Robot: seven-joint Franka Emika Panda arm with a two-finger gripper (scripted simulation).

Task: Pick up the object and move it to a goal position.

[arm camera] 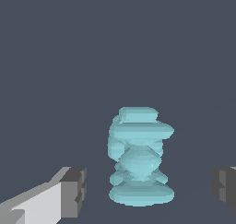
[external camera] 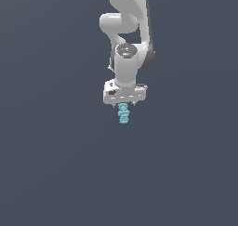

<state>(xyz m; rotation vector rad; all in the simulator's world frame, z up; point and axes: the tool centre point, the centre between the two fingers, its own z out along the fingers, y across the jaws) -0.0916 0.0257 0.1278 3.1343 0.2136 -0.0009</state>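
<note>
A light-cyan ridged object (arm camera: 140, 158) was seen standing upright between two dark-padded fingertips (arm camera: 73, 191), spread wide at its four and eight o'clock, untouched.

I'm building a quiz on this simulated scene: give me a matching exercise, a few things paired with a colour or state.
Column one:
1. the object
2. the pincer
3. the finger pads
4. the arm

Column two:
a. dark grey
b. open, with a finger on either side of the piece and a gap to each
c. light cyan, ridged
d. white, reaching down from above

Pairs: 1-c, 2-b, 3-a, 4-d
</note>
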